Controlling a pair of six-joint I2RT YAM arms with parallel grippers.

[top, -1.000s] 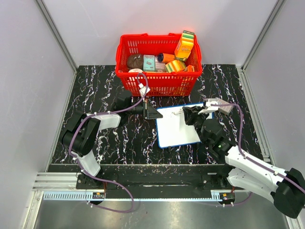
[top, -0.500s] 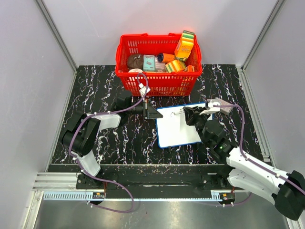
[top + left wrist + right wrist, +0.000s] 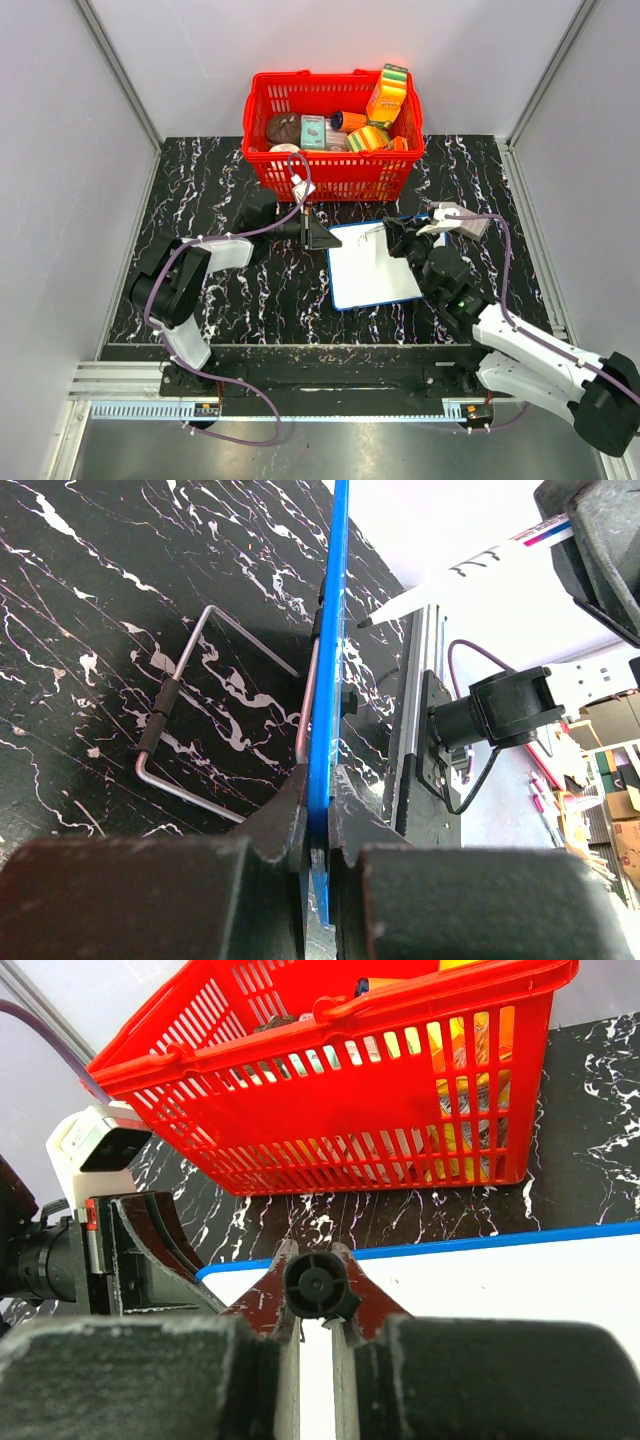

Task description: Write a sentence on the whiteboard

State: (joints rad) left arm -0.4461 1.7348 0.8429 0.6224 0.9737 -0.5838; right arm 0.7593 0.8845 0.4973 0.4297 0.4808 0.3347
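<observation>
My left fingers [image 3: 278,830] clamp the whiteboard [image 3: 375,265] by its blue left rim; my right fingers [image 3: 262,1305] grip a marker [image 3: 450,578], tip near the board's far edge.

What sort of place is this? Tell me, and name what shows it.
Most likely a robot lab test cell: a left arm and right arm bolted at the table's near edge, plain grey panels walling it in, and staged props: a red basket of groceries and a whiteboard.

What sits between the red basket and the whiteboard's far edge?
Only a bare strip of black marbled table separates red basket and whiteboard, plain in the right wrist view.
</observation>
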